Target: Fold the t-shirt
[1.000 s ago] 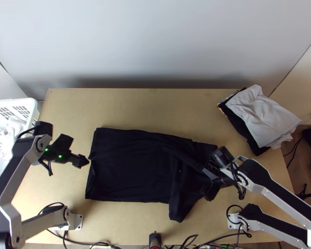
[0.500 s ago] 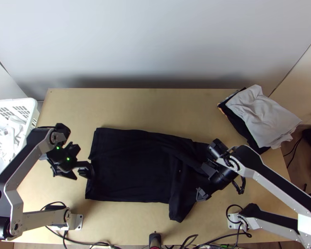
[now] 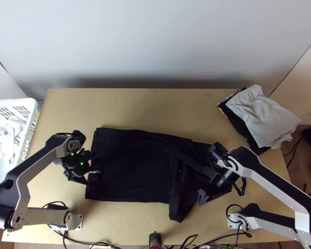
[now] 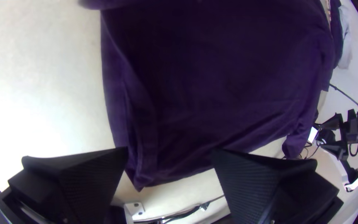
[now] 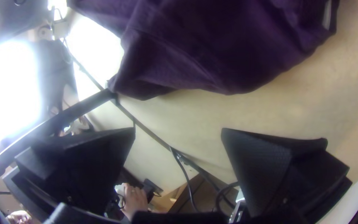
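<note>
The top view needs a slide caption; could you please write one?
Left arm and right arm at opposite ends of a dark T-shirt on a table.

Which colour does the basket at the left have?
The basket is white, seen best in the top view.

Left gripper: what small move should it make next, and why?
Probably lower the left gripper slightly and close it on the near corner of the dark t-shirt: its fingers are open, and that corner shows between them, not yet pinched.
</note>
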`<state>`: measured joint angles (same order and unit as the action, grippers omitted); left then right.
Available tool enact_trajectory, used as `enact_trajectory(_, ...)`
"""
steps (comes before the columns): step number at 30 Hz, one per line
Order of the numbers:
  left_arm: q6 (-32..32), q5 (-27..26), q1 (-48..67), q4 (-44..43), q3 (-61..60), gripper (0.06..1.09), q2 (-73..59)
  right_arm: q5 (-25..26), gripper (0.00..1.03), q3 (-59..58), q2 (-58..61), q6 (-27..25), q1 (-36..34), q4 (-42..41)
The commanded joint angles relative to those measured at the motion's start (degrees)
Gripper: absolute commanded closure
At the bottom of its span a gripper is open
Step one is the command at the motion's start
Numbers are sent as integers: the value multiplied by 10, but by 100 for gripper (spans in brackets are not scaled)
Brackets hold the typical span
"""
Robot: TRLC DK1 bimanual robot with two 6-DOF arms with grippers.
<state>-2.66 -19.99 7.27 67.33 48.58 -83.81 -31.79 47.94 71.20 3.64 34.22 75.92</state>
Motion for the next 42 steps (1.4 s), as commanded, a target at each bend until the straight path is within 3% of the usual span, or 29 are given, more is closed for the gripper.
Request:
enact_trajectory(1, -14, -8, 15, -73, -29, 12, -42, -3, 6, -12, 2, -2, -3, -4)
enact_trajectory(4, -12, 1, 14, -85, -28, 16, -42, -5, 6, -14, 10, -4, -2, -13)
enact_trajectory(7, -18, 16, 14, -98, -30, 30, -36, -6, 6, -13, 26, -6, 5, -30)
enact_trajectory(8, -24, 24, 15, -102, -33, 39, -33, -6, 7, -12, 34, -6, 10, -35)
enact_trajectory(11, -38, 45, 16, -135, -44, 81, -12, -6, 8, -18, 54, -11, 14, -53)
enact_trajectory(15, -20, 50, 25, -138, -54, 86, 8, -6, 10, -29, 68, -24, 8, -75)
enact_trajectory(16, -23, 50, 28, -130, -55, 100, 14, -6, 10, -31, 68, -25, 8, -79)
enact_trajectory(17, -20, 50, 28, -148, -61, 105, 19, -5, 10, -35, 68, -25, 9, -83)
enact_trajectory(30, -6, 40, 19, -145, -65, 105, 51, 9, 10, -44, 63, -43, -19, -84)
enact_trajectory(32, -6, 39, 19, -144, -64, 105, 54, 10, 17, -38, 65, -40, -21, -96)
enact_trajectory(42, -6, 36, 18, -121, -52, 105, 71, 16, 18, -32, 66, -34, -19, -126)
